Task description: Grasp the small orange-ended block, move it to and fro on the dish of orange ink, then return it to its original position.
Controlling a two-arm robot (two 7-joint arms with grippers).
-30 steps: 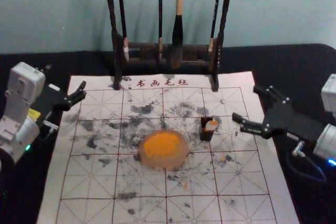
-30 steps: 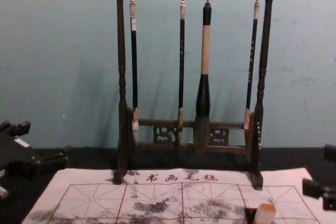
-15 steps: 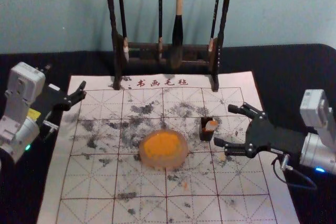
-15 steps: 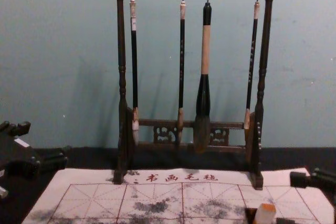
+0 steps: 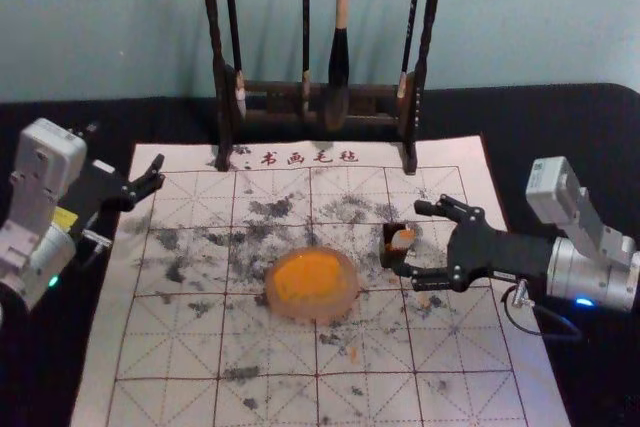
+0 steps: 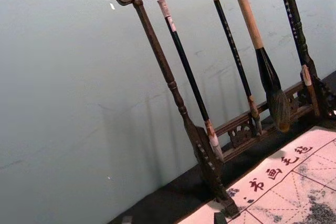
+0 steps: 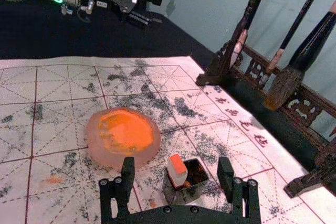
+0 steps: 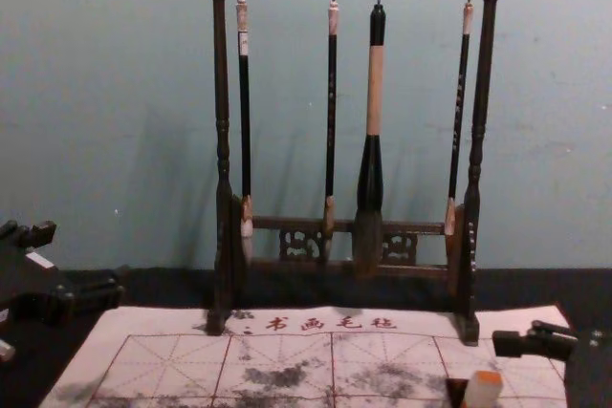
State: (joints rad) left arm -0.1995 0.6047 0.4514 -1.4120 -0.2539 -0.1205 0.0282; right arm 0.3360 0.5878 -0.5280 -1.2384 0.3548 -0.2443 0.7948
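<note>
Right end effector (image 5: 409,239) nearer the squared orange-ended block (image 5: 402,239), wide; left end effector (image 5: 125,145) wide at blotchy cloth's (image 5: 170,347) corner.

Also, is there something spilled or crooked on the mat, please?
Dark smudges and small orange marks stain the white mat; they look like ink, wet or dry I cannot tell. The block leans slightly in its holder.

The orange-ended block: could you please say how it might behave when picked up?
The block looks straight-edged and stiff, so it should keep its shape when squeezed. With room beside it in the dark cup, it may tilt if nudged. The small cup might shift if the right gripper, open beside it, brushes it.
</note>
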